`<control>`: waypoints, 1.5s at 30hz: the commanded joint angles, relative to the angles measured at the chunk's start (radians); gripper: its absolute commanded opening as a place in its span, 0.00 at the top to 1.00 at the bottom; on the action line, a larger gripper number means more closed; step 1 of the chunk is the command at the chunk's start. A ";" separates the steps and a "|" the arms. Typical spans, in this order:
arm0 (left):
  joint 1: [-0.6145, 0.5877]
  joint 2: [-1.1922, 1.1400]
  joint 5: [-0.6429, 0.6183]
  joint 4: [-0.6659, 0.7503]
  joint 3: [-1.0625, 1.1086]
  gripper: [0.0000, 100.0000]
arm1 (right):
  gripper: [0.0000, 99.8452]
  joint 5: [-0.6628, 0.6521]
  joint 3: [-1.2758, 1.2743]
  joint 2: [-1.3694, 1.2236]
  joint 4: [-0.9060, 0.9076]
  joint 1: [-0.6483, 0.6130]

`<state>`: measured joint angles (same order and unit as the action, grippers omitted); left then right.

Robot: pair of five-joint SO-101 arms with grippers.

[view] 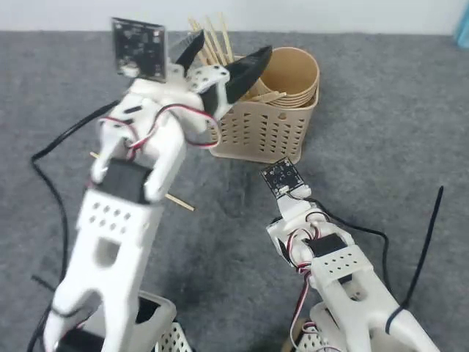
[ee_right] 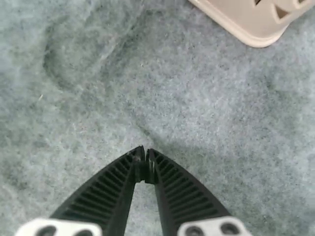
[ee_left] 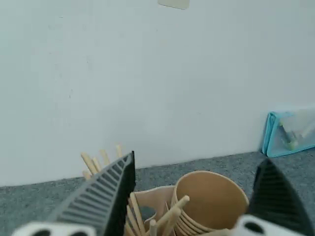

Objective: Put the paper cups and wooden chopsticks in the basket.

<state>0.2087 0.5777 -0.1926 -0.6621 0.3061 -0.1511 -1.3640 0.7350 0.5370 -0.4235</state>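
Mostly upright chopsticks (ee_left: 88,163) in basket (view: 256,136) beside cups (view: 297,70); left gripper (view: 231,45) open above; right gripper (ee_right: 145,153) closed, empty.

The left tool (ee_left: 199,158), its ribbed black fingers (ee_left: 106,191) spread wide apart, hangs just short of a beige basket (ee_left: 150,199) holding stacked paper cups (ee_left: 211,201) and upright wooden chopsticks (ee_left: 172,210). Beyond lie the grey counter (ee_left: 39,196), a white wall (ee_left: 147,73) and a clear pouch with pale blue edges (ee_left: 290,132) at its foot.
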 commanded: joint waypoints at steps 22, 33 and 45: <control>-0.839 0.703 -0.002 -0.683 0.460 0.99 | 0.99 -0.009 0.072 0.019 0.127 -0.203; -0.973 1.254 0.002 -0.479 1.218 0.99 | 0.99 -0.015 0.626 -0.008 0.503 -0.450; -0.968 1.244 0.002 -0.388 1.379 0.99 | 0.98 -0.077 1.183 -0.656 0.458 -0.498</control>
<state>-0.7595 1.8021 -0.1987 -1.0810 1.6855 -0.2002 -0.3897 0.2516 1.0265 -0.9129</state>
